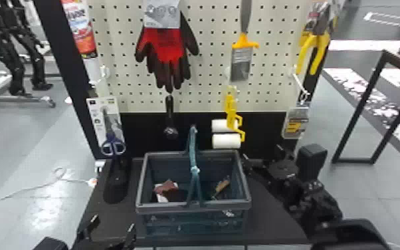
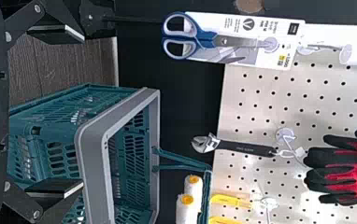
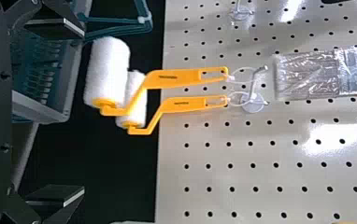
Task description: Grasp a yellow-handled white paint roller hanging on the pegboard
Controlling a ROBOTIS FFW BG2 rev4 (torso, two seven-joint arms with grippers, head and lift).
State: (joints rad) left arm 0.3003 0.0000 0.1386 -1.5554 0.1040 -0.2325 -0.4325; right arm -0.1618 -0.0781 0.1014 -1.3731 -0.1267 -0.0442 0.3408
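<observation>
L gripper [image 2: 67,109]: spread wide | R gripper [image 3: 69,111]: spread wide

My head camera looks forward and down from well back, so it sees much of the pegboard [image 1: 209,50] and the basket [image 1: 162,205] below it. My left wrist camera is low by the basket and faces the board from a little way off. My right wrist camera is very near the board. All three see the two white rollers [image 1: 226,141]
</observation>
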